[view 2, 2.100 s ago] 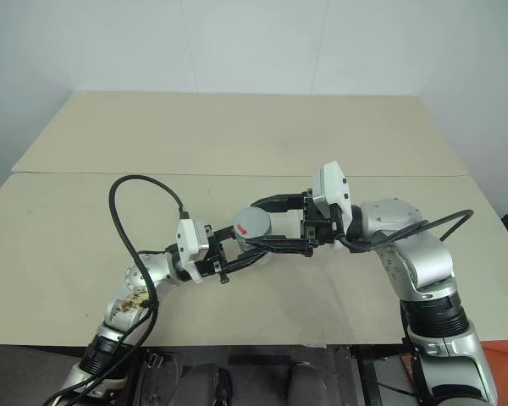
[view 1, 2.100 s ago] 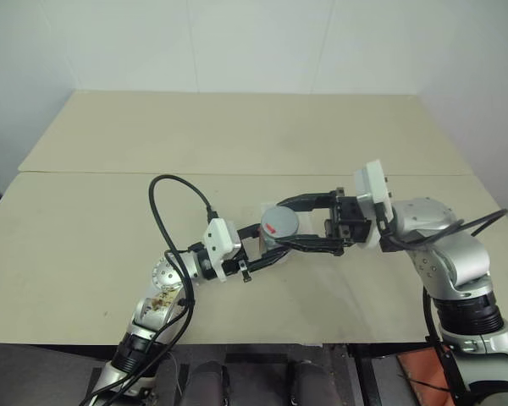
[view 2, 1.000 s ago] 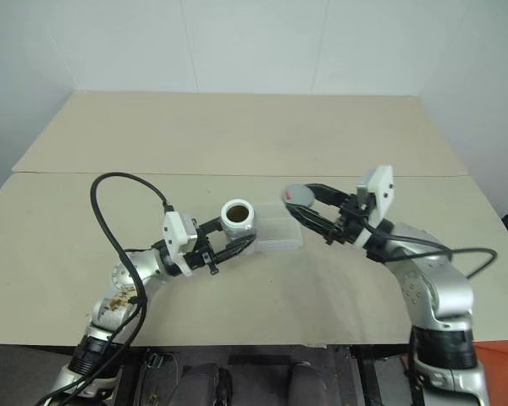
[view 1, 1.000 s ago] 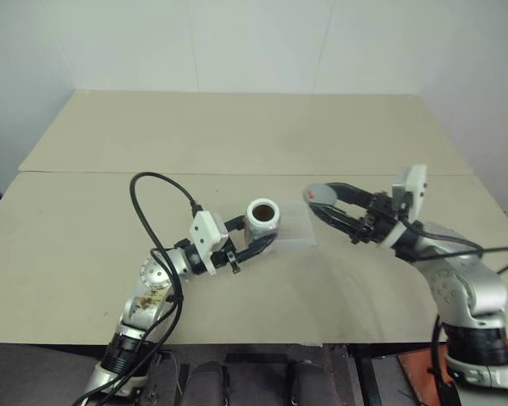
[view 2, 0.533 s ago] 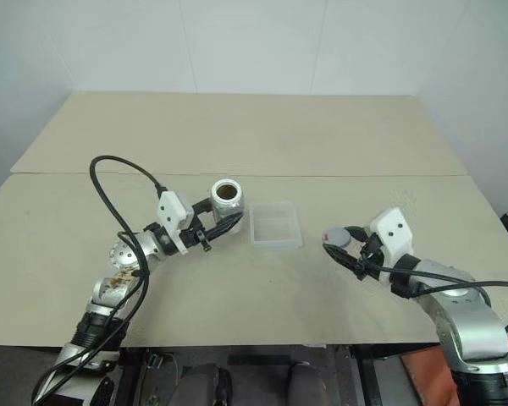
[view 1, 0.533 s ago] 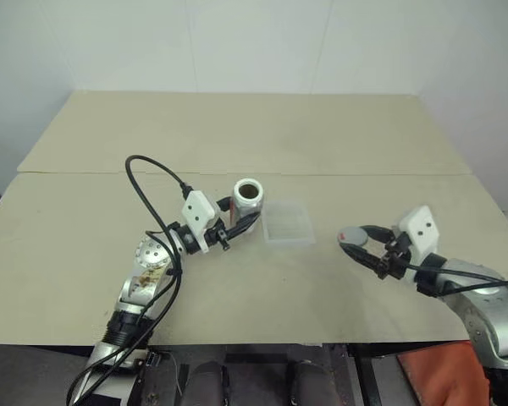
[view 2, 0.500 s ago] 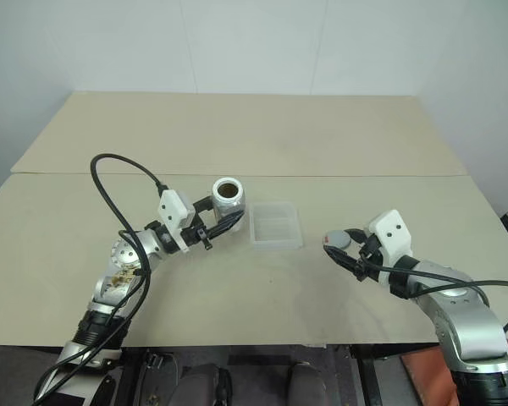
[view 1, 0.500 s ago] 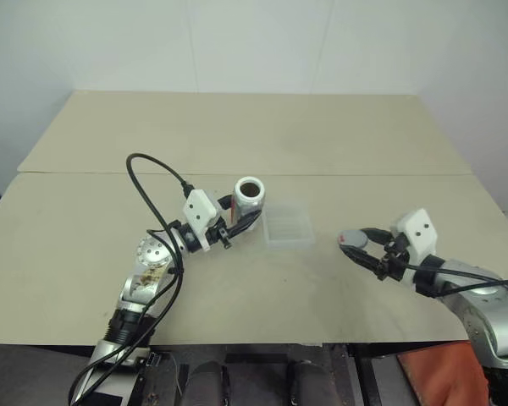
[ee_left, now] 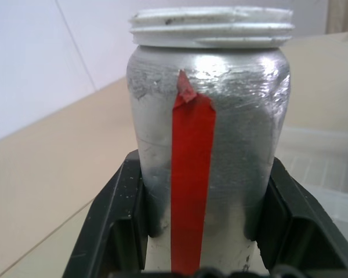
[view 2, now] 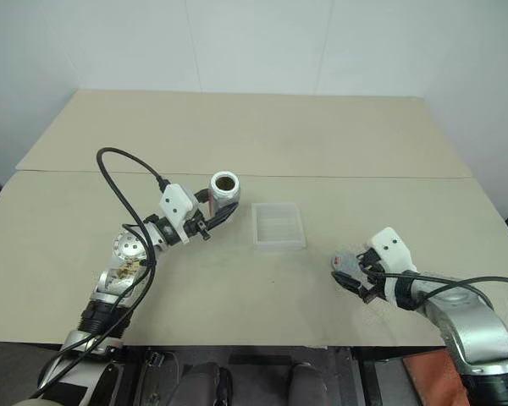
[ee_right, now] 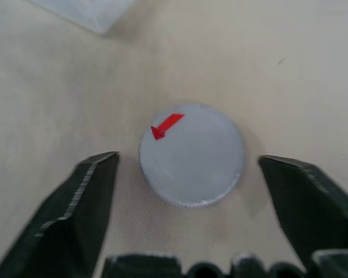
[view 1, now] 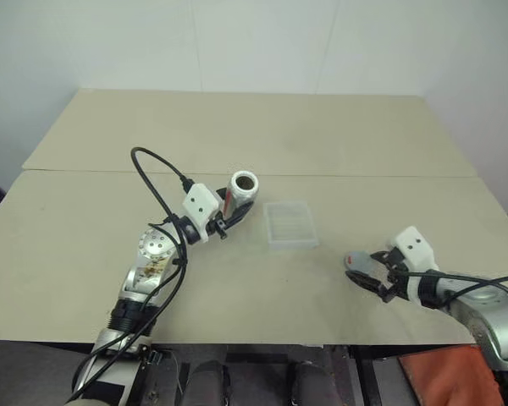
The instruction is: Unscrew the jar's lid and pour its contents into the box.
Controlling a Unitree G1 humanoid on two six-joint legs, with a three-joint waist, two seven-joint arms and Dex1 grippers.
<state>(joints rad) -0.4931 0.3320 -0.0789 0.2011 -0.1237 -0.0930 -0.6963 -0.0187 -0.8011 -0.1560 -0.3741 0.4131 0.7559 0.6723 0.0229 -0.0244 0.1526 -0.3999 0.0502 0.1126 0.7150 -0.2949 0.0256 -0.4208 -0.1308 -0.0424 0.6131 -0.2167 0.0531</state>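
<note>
Open jar [view 1: 242,189], lid off, clamped tight in left gripper [view 1: 235,211] just left of clear box [view 1: 289,225], mouth tipped toward the camera. Lid [ee_right: 191,154] flat on table [view 1: 262,135] at near right, between spread fingers [ee_right: 84,194] of right gripper [view 1: 366,275], untouched. Risk: contents missing the shallow box if tipped short of its rim.

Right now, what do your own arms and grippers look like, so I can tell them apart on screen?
Both arms are silver metal with black joints. Each wrist carries a white boxy camera housing. The left gripper and right gripper each have two thick black fingers. A looping black cable runs along the left arm; thinner black cables trail along the right forearm.
</note>
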